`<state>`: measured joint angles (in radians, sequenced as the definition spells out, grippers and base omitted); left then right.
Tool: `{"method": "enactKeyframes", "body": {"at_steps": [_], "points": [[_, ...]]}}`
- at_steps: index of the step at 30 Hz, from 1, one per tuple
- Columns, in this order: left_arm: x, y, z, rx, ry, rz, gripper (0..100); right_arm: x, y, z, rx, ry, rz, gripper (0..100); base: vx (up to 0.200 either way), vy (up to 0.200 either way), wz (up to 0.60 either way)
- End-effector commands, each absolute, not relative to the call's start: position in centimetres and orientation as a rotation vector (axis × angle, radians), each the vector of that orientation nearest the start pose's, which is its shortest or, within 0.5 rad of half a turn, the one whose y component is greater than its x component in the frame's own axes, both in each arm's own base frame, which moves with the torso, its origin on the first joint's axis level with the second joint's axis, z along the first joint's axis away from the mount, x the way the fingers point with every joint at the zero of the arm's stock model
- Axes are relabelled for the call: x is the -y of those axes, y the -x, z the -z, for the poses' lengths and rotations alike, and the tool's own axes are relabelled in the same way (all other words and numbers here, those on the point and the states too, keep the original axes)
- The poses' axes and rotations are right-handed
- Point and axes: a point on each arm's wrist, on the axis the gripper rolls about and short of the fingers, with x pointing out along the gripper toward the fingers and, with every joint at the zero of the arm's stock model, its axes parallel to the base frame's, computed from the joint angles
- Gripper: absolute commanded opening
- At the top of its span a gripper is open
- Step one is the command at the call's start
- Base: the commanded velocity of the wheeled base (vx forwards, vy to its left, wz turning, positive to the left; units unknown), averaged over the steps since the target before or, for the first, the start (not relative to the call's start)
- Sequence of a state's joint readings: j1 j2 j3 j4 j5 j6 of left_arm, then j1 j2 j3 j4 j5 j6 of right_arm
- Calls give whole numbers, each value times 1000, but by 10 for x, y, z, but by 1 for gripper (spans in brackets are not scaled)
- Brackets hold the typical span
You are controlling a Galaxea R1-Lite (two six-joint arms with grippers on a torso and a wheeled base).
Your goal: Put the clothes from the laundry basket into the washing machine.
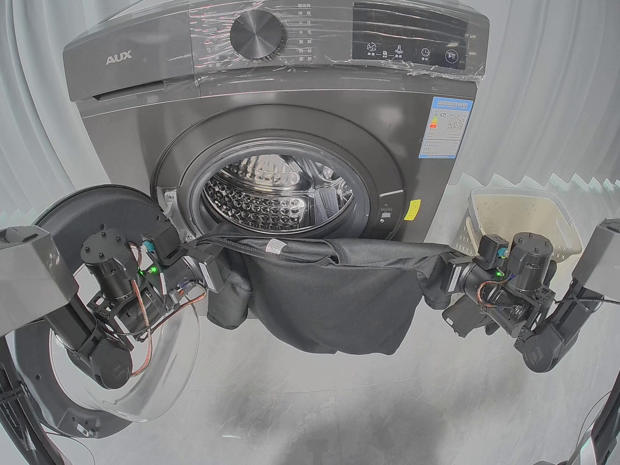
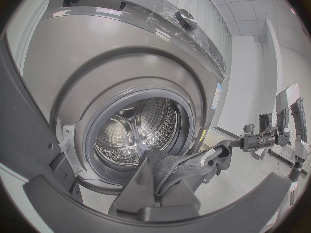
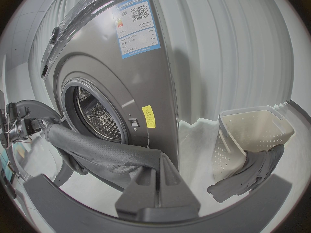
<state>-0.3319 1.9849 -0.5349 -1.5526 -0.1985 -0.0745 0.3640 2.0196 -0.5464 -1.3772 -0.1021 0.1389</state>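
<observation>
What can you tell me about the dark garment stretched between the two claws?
The dark garment looks like a thin, finely perforated knit, charcoal to black, with a white label near its top edge. The left claw and right claw each pinch one end, holding it taut and level just before the open port's lower lip on the washing machine. Its middle sags in a loose fold, clear of the floor. Whether it touches the lip is unclear.

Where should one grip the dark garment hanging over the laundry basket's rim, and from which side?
Take the dark garment at the bunched part just over the rim of the laundry basket, coming from above. There the cloth is gathered and off the floor; its lower end seems to lie flat, harder to pinch. The left pincer and right pincer must first release the stretched garment.
</observation>
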Motion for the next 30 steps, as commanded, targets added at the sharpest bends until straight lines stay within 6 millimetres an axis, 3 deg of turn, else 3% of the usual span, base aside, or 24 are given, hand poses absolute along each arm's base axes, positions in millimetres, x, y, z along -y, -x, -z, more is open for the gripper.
{"method": "enactKeyframes", "body": {"at_steps": [1, 9, 26, 30], "points": [[107, -297, -129, 110, 82, 536, 0, -118, -301, -92, -121, -114, -270, 0, 0, 0, 0], [109, -290, -140, 143, 86, 552, 0, -130, -301, -99, -88, -120, -300, 0, 0, 0, 0], [106, -290, -140, 142, 84, 545, 0, -137, -302, -105, -64, -128, -319, 0, 0, 0, 0], [108, -289, -140, 142, 85, 551, 0, -151, -301, -110, -44, -138, -346, 0, 0, 0, 0]]}}
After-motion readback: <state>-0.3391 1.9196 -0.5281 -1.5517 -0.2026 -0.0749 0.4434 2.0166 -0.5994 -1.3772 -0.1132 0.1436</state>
